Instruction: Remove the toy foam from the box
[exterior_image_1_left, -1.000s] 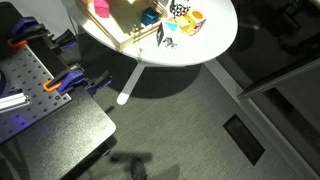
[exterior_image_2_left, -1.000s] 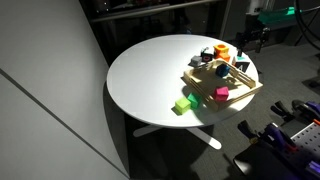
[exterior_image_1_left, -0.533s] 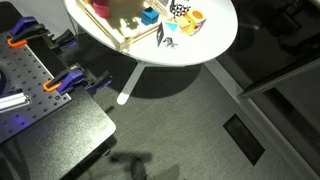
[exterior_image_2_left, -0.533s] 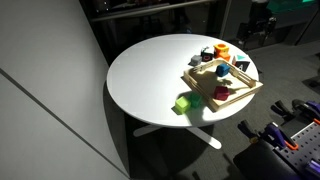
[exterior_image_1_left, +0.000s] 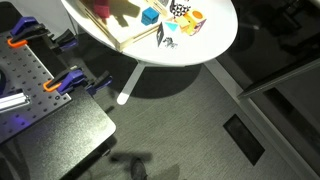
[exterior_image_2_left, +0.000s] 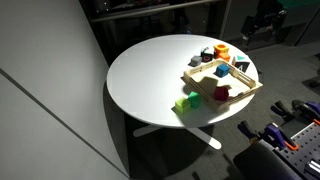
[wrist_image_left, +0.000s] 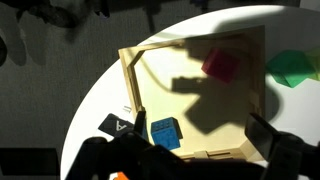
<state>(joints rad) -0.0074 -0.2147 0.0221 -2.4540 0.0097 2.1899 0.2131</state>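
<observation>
The light-wood box fills the wrist view and also shows in both exterior views. Inside it lie a pink block and a darker blue block. A small cyan triangle is the top of a black-and-white block outside the box; the toy foam looks to be the blocks in the box. My gripper is open and empty, high above the box.
A green block sits on the round white table just outside the box, also seen in an exterior view. A black-and-white spotted toy and an orange piece stand beside the box. Clamps lie on the dark bench.
The arm's shadow has spread across the box and now covers the pink block. The arm has shifted at the top right of an exterior view. The objects have not moved.
</observation>
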